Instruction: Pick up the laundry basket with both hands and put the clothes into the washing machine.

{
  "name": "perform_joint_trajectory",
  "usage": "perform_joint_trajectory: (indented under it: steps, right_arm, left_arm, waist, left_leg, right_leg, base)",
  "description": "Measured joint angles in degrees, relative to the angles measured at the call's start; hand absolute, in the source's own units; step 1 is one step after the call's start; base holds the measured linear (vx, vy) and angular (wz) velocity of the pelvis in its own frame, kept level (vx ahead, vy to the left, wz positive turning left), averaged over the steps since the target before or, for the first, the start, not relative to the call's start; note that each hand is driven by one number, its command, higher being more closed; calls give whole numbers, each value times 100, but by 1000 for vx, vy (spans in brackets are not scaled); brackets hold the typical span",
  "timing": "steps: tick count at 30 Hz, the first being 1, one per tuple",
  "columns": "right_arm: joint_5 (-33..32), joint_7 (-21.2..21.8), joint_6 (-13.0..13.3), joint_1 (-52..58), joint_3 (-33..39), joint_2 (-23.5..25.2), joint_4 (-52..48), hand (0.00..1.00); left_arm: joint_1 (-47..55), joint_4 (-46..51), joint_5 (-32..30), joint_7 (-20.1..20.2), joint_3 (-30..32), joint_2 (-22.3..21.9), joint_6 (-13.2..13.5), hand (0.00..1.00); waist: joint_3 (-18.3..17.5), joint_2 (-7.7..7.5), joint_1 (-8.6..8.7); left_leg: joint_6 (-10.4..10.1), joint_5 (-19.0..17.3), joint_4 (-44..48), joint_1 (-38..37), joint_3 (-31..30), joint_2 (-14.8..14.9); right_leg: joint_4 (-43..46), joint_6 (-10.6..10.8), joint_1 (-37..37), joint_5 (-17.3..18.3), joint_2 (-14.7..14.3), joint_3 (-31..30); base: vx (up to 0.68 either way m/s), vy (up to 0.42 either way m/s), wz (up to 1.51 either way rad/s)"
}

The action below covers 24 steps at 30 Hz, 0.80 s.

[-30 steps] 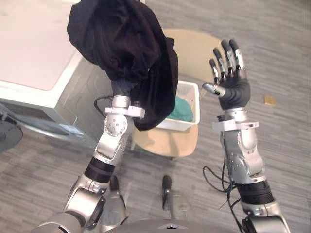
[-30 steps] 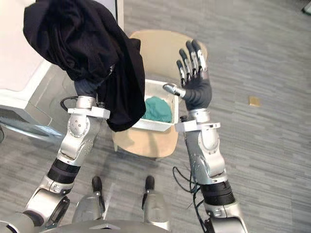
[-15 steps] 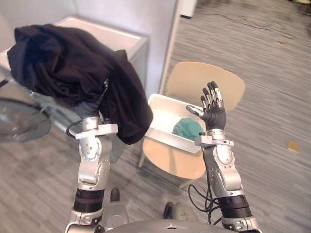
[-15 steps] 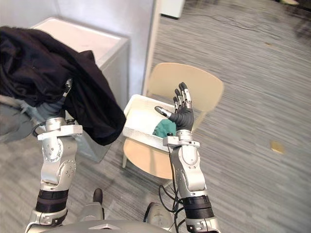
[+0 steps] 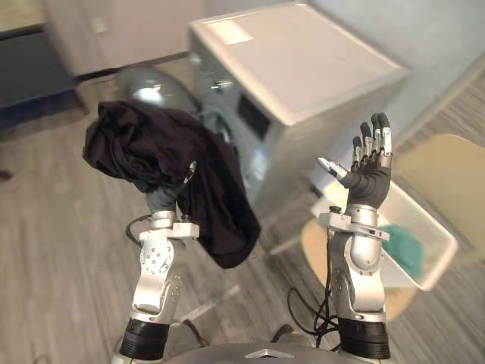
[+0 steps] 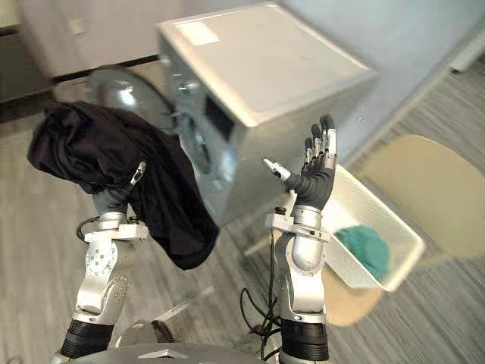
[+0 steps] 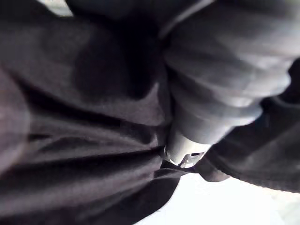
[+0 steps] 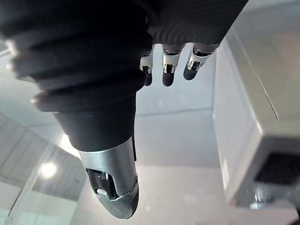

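Laundry basket [image 6: 365,209] on chair [image 6: 426,182] seat, teal cloth [image 6: 364,249] inside. Black garment [image 5: 163,155] draped over raised left hand [image 5: 161,200], grip can't tell. Right hand [image 6: 314,180] up by washer [image 6: 265,83], fingers straight, holding nothing.

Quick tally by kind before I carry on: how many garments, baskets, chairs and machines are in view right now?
Garments: 2, a black garment and a teal garment
Laundry basket: 1
Chair: 1
Washing machine: 1
Total: 5
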<state>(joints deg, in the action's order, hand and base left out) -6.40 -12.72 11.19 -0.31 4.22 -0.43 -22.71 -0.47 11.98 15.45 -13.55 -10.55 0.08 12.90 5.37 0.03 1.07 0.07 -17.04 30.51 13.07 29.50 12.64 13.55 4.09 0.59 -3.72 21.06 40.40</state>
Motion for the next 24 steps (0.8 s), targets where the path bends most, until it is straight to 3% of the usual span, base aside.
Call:
perform_joint_trajectory:
  steps: [1,2,3,4,6,8,10,12,13,14,15,16,17,18,19,20,21,24]
  right_arm:
    - [1,4,0,34,22,-2,-7,0]
    - [1,6,0,245,209,-12,-53,0]
    - [0,5,3,386,298,10,-88,0]
    - [-5,5,14,742,421,35,-282,0]
    - [-6,16,63,926,482,52,-401,0]
    - [-21,15,145,917,512,61,-399,0]
    - [-23,9,157,944,510,61,-384,0]
    - [-16,5,165,944,509,47,-332,0]
    - [11,-5,163,957,510,36,-330,0]
    - [124,-44,162,1024,526,14,-335,0]
    - [245,-85,141,1159,569,-8,-333,0]
    - [237,-127,93,1232,572,-8,-341,0]
    - [237,-193,16,1380,558,24,-436,0]
    - [262,-270,-30,1506,530,23,-633,0]
    - [432,-431,-29,1666,533,65,-956,0]
    - [481,-520,-21,1713,544,102,-1132,0]
    - [674,-762,4,1823,621,172,-1556,0]
    - [855,-994,33,2042,741,249,-1864,0]
  left_arm:
    - [-5,-75,0,0,-43,0,0,100]
    - [-8,-342,6,8,-295,-20,-4,100]
    - [-4,-412,7,18,-423,-3,-6,100]
    - [-12,-453,11,72,-608,19,-5,100]
    - [-13,-469,14,135,-677,59,0,100]
    - [-15,-493,16,146,-706,148,-3,100]
    - [-16,-494,16,148,-724,160,-5,100]
    - [-50,-493,7,153,-763,163,-7,100]
    - [-68,-494,0,152,-768,162,-11,100]
    - [-100,-494,-11,151,-786,156,-25,100]
    - [-126,-591,-80,152,-849,64,-36,100]
    - [-132,-676,-107,154,-878,-9,-60,100]
    - [-148,-821,-107,158,-883,-144,-101,100]
    - [-122,-881,-105,160,-868,-251,-157,100]
    - [22,-838,-101,165,-839,-308,-162,100]
    - [104,-804,-103,168,-829,-306,-160,100]
    - [267,-787,-106,176,-795,-308,-159,100]
    - [444,-782,-106,178,-702,-299,-161,100]
  waist:
    - [3,4,8]
    - [32,67,125]
    - [29,114,230]
    - [35,105,495]
    - [52,10,603]
    - [140,-35,567]
    - [198,30,585]
    - [217,74,596]
    - [211,77,606]
    - [181,67,668]
    - [170,164,845]
    - [167,273,904]
    - [184,282,1002]
    - [203,277,995]
    - [219,269,853]
    - [221,266,784]
    - [230,257,693]
    - [254,202,618]
  left_leg:
    - [44,-5,-35,-6,-108,-142]
    - [209,45,-353,-139,-623,-618]
    - [289,97,-479,-148,-847,-715]
    - [431,313,-884,-172,-1484,-1042]
    - [540,488,-1328,-353,-1803,-1375]
    - [597,528,-1779,-747,-1959,-1671]
    - [609,402,-1962,-1077,-1976,-1735]
    - [505,184,-2115,-1471,-1933,-1744]
    - [453,121,-2128,-1575,-1918,-1753]
    - [301,-48,-2104,-1788,-1904,-1792]
    - [142,-220,-1752,-1883,-1810,-1723]
    - [95,-259,-1364,-1766,-1704,-1586]
    - [-95,-67,-145,-1394,-1321,-1367]
    - [-91,466,1002,-1092,-1022,-1090]
    - [-29,1047,2495,-776,-663,-536]
    - [9,1137,3115,-677,-538,-285]
    - [9,1174,4173,-370,-516,177]
    - [57,1095,4490,110,-390,683]
  right_leg:
    - [201,-57,23,8,120,-177]
    - [1287,-924,426,-73,406,-1422]
    - [1689,-906,627,159,276,-2189]
    - [2365,-524,990,988,-420,-3684]
    - [2582,-331,1343,1442,-966,-4333]
    - [2488,-331,1815,1796,-1349,-4010]
    - [2134,-430,2133,1806,-1593,-3184]
    - [1350,-645,2280,1546,-1717,-1871]
    - [1167,-766,2273,1443,-1727,-1555]
    - [976,-1102,2271,1254,-1833,-1341]
    - [939,-1424,2132,949,-1889,-1413]
    - [890,-1401,1993,983,-1910,-1315]
    - [853,-1367,1729,1151,-1951,-1356]
    - [757,-1344,1412,1225,-2047,-1519]
    - [528,-1301,965,1267,-2247,-1951]
    - [439,-1275,743,1298,-2341,-2142]
    - [301,-1264,305,1337,-2415,-2519]
    - [-40,-1171,-155,1385,-2338,-3436]
  base:
    - [43,407,167]
    - [40,276,154]
    - [85,241,266]
    - [69,90,220]
    - [138,101,161]
    - [243,105,60]
    - [277,62,15]
    - [378,66,-10]
    - [444,74,-15]
    - [567,72,17]
    - [763,78,26]
    - [681,51,35]
    - [670,32,0]
    - [660,25,-60]
    - [655,42,-101]
    - [734,107,-165]
    - [565,127,-141]
    - [503,210,-160]
